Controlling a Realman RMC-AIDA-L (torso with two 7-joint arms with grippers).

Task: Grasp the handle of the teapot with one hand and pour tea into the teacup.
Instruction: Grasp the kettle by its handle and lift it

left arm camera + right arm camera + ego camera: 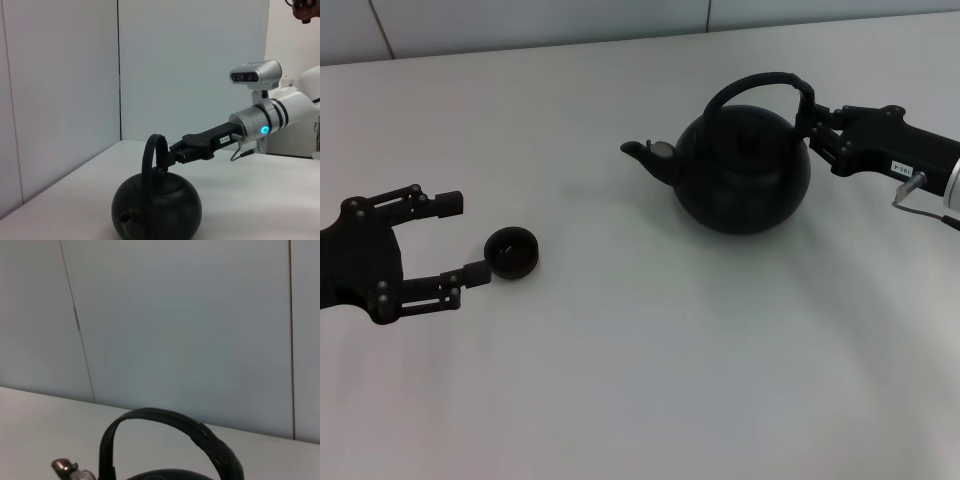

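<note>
The black teapot (pixel 745 175) stands on the white table (pixel 640 380) at the back right, spout pointing toward my left side. Its arched handle (pixel 752 84) rises over the lid. My right gripper (pixel 817 125) reaches in from the right and is closing on the handle's right end; the pot rests on the table. The left wrist view shows the teapot (pixel 157 207), its handle (pixel 150 152) and the right gripper (pixel 167 156) on it. The right wrist view shows the handle (pixel 170 419) close up. The small black teacup (pixel 512 252) sits at the left. My left gripper (pixel 468 238) is open just beside it.
A pale wall with panel seams runs behind the table (pixel 520 30). Bare table surface lies between the teacup and the teapot and along the front edge.
</note>
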